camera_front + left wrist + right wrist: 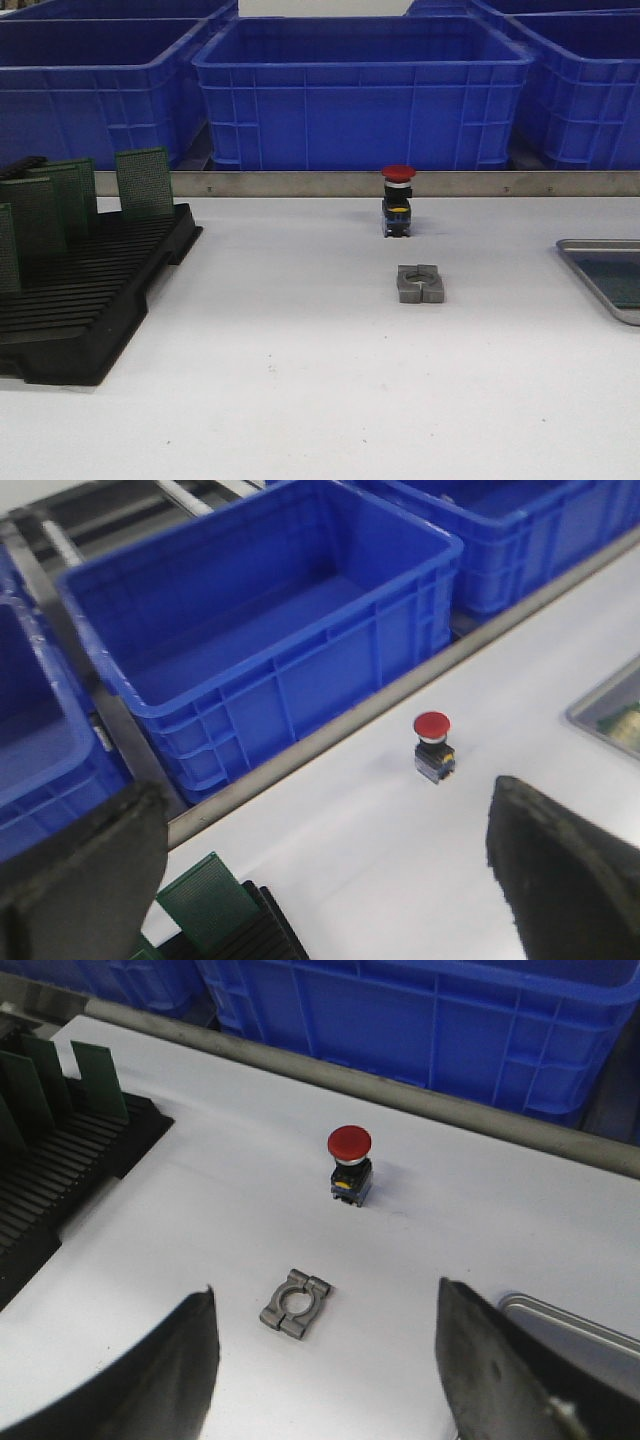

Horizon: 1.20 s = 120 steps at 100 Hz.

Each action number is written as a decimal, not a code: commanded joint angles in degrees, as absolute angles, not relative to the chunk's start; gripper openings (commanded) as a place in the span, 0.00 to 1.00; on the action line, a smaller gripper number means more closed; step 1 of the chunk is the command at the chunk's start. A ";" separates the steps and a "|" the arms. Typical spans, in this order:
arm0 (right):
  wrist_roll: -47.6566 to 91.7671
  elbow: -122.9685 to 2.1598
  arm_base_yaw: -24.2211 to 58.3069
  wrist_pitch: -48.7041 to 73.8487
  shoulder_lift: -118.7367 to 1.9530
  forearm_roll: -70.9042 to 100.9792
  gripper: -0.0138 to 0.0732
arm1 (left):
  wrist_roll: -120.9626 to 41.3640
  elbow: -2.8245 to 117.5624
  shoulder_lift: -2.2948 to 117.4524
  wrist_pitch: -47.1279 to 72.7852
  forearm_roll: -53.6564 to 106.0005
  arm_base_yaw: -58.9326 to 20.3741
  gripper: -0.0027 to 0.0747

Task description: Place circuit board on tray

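Several green circuit boards (145, 183) stand upright in a black slotted rack (90, 310) at the table's left. The silver-grey tray (600, 275) lies at the right edge, partly cut off, and a dark green patch shows on its floor. Neither gripper shows in the front view. My left gripper (320, 880) is open and empty above the rack end, with one board (205, 895) below it. The tray's corner (600, 695) shows far off in the left wrist view. My right gripper (320, 1370) is open and empty above the table, with the tray rim (560, 1315) beside one finger.
A red push button (397, 200) stands at the table's middle back. A small grey metal clamp (420, 283) lies in front of it. Big blue bins (360, 90) stand behind a metal rail (300, 183) along the far edge.
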<state>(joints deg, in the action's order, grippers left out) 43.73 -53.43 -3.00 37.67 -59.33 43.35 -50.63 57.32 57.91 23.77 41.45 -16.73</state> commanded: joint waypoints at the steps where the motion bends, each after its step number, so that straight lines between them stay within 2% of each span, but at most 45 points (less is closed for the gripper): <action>1: 44.10 -51.35 -3.02 32.25 -53.31 44.62 0.72 | -50.06 52.81 51.34 14.42 45.64 -16.49 0.81; 26: 45.97 -37.42 -3.02 21.61 -35.79 44.62 0.72 | -50.06 38.28 36.78 8.40 47.00 -16.49 0.81; 58: 45.97 -24.82 -3.02 19.32 -14.84 44.62 0.72 | -50.06 26.67 23.44 3.17 47.37 -16.49 0.81; 79: 45.06 -21.65 -3.08 16.86 -8.63 45.47 0.72 | -50.06 20.94 17.73 -1.51 47.49 -16.49 0.80; 94: 45.06 -21.61 -3.08 17.01 -8.55 45.42 0.71 | -50.06 20.39 17.43 -1.59 47.49 -16.49 0.73; 106: 45.06 -21.61 -3.08 16.84 -8.55 45.42 0.60 | -50.06 20.39 17.43 -1.59 47.49 -16.49 0.64; 120: 45.06 -21.61 -3.08 16.64 -8.55 45.42 0.34 | -50.06 20.39 17.43 -1.59 47.49 -16.49 0.48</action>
